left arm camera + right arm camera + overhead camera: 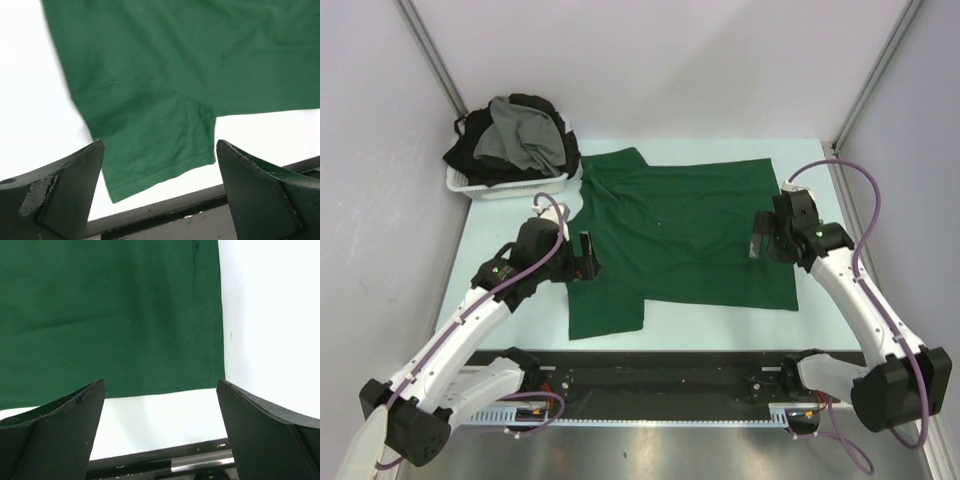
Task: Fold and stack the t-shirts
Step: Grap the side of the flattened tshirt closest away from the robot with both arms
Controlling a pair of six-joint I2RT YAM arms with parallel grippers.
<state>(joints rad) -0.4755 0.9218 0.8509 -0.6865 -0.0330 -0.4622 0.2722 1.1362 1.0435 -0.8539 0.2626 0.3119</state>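
Observation:
A dark green t-shirt (680,235) lies spread flat on the white table, collar to the left, hem to the right, one sleeve toward the near edge (605,310). It fills much of the left wrist view (165,90) and the right wrist view (110,315). My left gripper (588,258) hovers open and empty over the shirt's left side, by the near sleeve. My right gripper (757,240) hovers open and empty over the shirt's right part near the hem. A grey t-shirt (525,135) and black t-shirts (470,150) lie heaped in the basket.
A white plastic basket (500,188) stands at the back left corner of the table (720,325). A black rail (670,375) runs along the near table edge. Grey walls close in on the left, back and right.

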